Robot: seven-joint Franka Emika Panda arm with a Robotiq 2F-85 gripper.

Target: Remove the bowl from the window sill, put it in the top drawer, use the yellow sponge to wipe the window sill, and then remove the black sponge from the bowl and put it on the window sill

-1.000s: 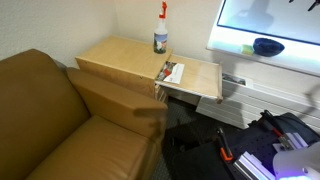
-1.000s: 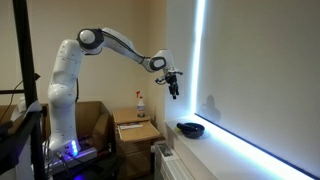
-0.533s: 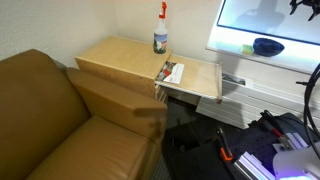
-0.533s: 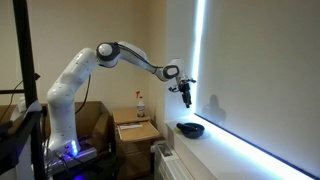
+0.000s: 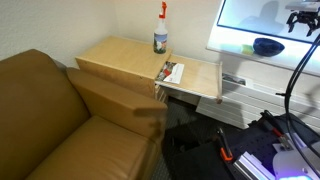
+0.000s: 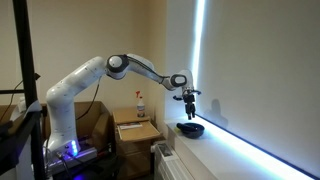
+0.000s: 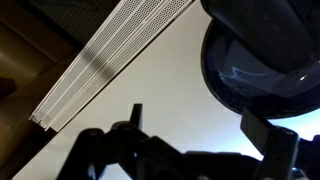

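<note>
My gripper [image 6: 189, 110] hangs over the bowl [image 6: 190, 128] at centre right of an exterior view, clear of it and not touching. Its fingers stand wide apart with nothing between them. In the wrist view they show as two dark shapes [image 7: 132, 118] along the bottom edge, with bare white sill between them.

The bowl [image 5: 267, 46] sits on the window sill [image 5: 232, 46] at the upper right of an exterior view, with the gripper [image 5: 303, 28] above it and a little to its right. Just to the left of the bowl on the same ledge lies the yellow sponge [image 5: 246, 50], a small greenish patch. From the wrist the bowl [image 7: 250, 75] fills the upper right corner, dark blue and glossy, resting on the window sill [image 7: 150, 95].

The top drawer [image 5: 200, 82] stands pulled out from the cabinet [image 5: 118, 55] at mid-frame, with some small items at its left end that I cannot identify. A spray bottle [image 5: 160, 30] stands upright at the back of the cabinet top.
</note>
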